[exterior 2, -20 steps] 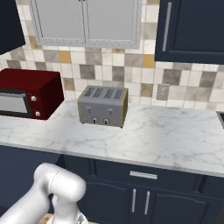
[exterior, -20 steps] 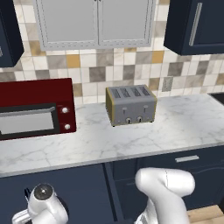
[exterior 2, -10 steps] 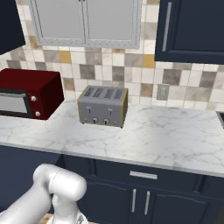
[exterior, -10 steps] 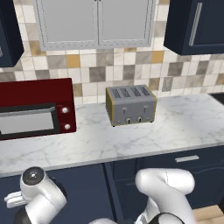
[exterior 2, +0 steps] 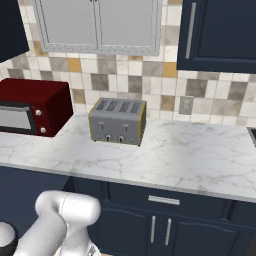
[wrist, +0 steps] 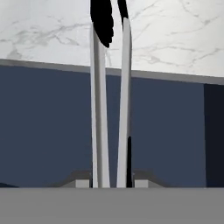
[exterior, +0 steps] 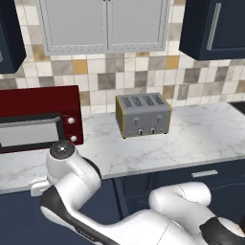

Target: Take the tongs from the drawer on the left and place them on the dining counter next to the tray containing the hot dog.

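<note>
In the hand view the tongs (wrist: 99, 113) run straight away from my gripper (wrist: 111, 181), two thin silver arms close together with black ends at the top of the picture. The gripper is shut on the tongs' near end. Their black ends (wrist: 103, 22) lie over the edge of a marble worktop (wrist: 175, 35), with a navy cabinet face (wrist: 48, 127) below. In the left base view my arm (exterior: 72, 167) is bent up at the lower left, in front of the worktop edge. The dining counter, the tray and the hot dog are out of view.
A grey toaster (exterior: 142, 115) and a red microwave (exterior: 33, 119) stand on the wall worktop (exterior: 201, 134) under tiled wall and cabinets. Below the worktop is a shut navy drawer front with a short silver handle (exterior 2: 164, 200), and cabinet doors (exterior 2: 160, 230) under it.
In the left base view the arm's white joint has risen from the bottom left corner to worktop height. The rest of the scene has stayed still.
</note>
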